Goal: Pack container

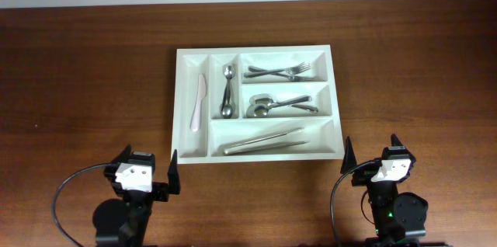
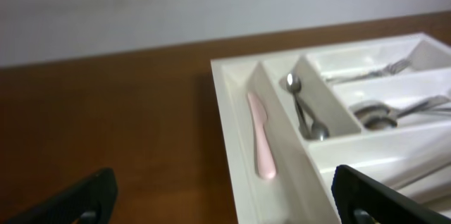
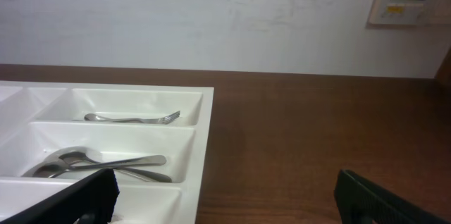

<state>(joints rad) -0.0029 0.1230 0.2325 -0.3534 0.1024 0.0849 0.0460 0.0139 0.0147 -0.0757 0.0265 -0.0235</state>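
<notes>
The brown wooden worktop (image 1: 78, 84) carries the container (image 1: 256, 48), which lies flat at its centre.

The left claw (image 1: 147, 161) is spread wide and empty, near the container's near-left corner. The right claw (image 1: 373, 154) is likewise spread and empty, beside the near-right corner.

Contents by compartment:
- Near wide compartment: long metal utensils (image 1: 264, 140).
- Far wide compartment: forks (image 1: 283, 71).
- Middle wide compartment: large spoons (image 1: 279, 106).
- Outer narrow compartment: pale plastic knife (image 1: 198, 103).
- Inner narrow compartment: small spoons (image 1: 227, 92).
</notes>
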